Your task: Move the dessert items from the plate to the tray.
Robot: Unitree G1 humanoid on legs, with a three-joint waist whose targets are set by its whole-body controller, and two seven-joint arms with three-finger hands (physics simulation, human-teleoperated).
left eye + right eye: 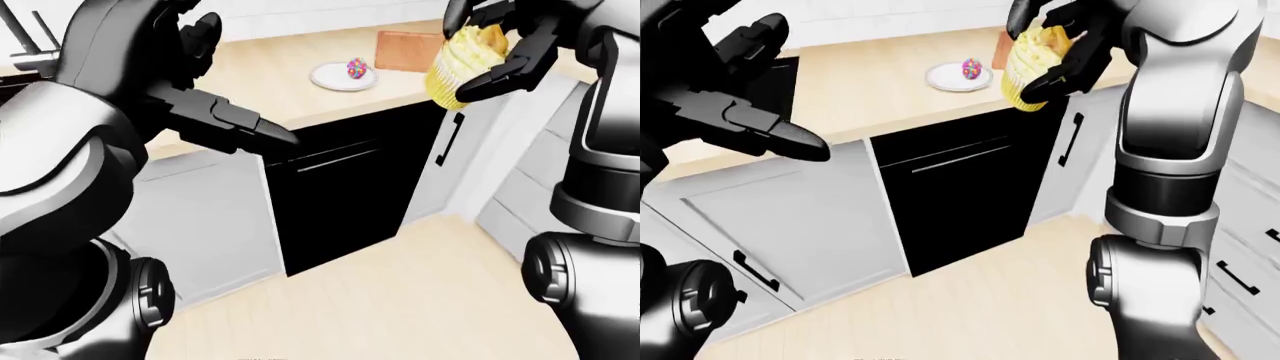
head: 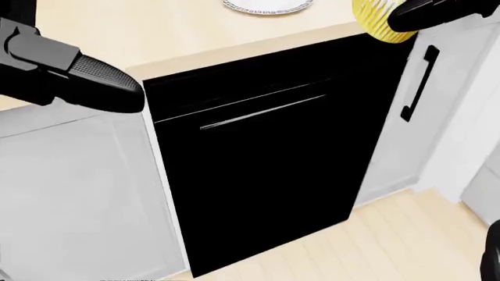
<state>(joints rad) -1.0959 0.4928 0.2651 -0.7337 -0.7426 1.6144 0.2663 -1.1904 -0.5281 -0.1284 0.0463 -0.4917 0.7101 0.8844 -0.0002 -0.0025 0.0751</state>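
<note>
My right hand (image 1: 500, 52) is shut on a yellow cupcake (image 1: 462, 60) and holds it in the air above the counter's near edge, at the upper right of the left-eye view. A white plate (image 1: 343, 76) on the wooden counter (image 1: 260, 75) holds a small colourful sprinkled dessert (image 1: 357, 68). An orange-brown tray (image 1: 408, 49) lies just right of the plate. My left hand (image 1: 225, 120) is open and empty, fingers stretched, over the counter's edge at the left.
A black dishwasher front (image 2: 258, 152) with a bar handle sits under the counter. White cabinet doors (image 1: 790, 217) flank it. A faucet (image 1: 25, 41) shows at the upper left. Light wood floor (image 1: 400, 300) lies below.
</note>
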